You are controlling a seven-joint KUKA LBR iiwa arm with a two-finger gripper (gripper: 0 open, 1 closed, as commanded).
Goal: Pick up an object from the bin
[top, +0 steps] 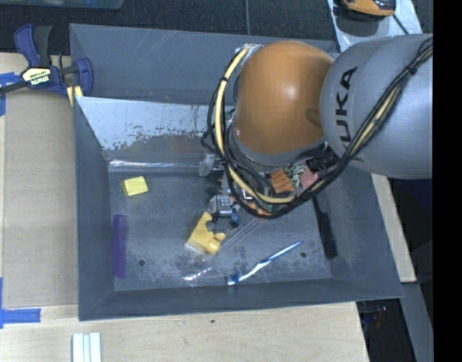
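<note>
My gripper [222,204] hangs low in the middle of the bin, under the arm's orange cover, and most of it is hidden. Its lower end sits right at the top of a yellow chunky plastic piece [203,237] that lies on the bin floor just left of centre. Whether the two touch I cannot tell. A thin blue and clear stick, like a toothbrush [265,261], lies slanted on the floor to the lower right of the yellow piece.
A small yellow block [135,185] lies at the left back of the floor. A purple stick [120,245] runs along the left wall. A black bar [325,233] lies by the right wall. A scrap of clear plastic [191,274] sits near the front wall.
</note>
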